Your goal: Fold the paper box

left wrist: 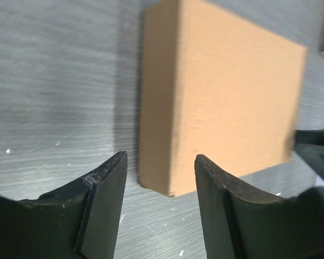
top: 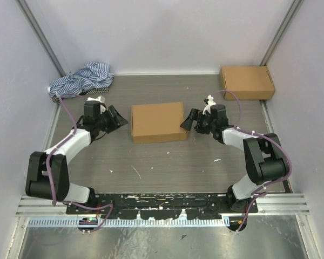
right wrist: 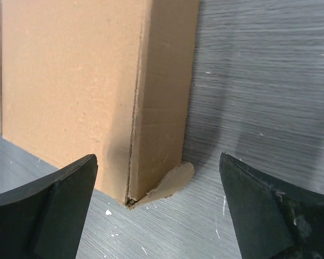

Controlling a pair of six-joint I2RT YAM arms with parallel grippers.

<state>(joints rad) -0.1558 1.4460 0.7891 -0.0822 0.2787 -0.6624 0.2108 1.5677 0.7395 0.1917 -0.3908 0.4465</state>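
The box (top: 158, 122) lies flat and closed at the centre of the top view, its long sides running left to right on the table (top: 167, 162). In the right wrist view a small tab (right wrist: 173, 181) sticks out from under its near corner onto the table. The left gripper (top: 112, 120) sits just left of the box, level with its upper half. Its jaws are spread and point at the box's left wall, with nothing between them. In its own wrist view the box corner stands just ahead of the gap, clear of both fingers (left wrist: 105, 199). The left arm rises from its base at lower left, folds at an elbow by the left edge, and its forearm runs up and right to the wrist. The right gripper (top: 190, 120) mirrors it just right of the box. Its jaws are spread wide to either side of the box's corner, touching neither face. The right arm bends at an elbow by the right edge, and its forearm slants up and left. A second box (top: 247, 82) rests in the upper right corner, and a striped cloth (top: 82, 79) is bunched at upper left.
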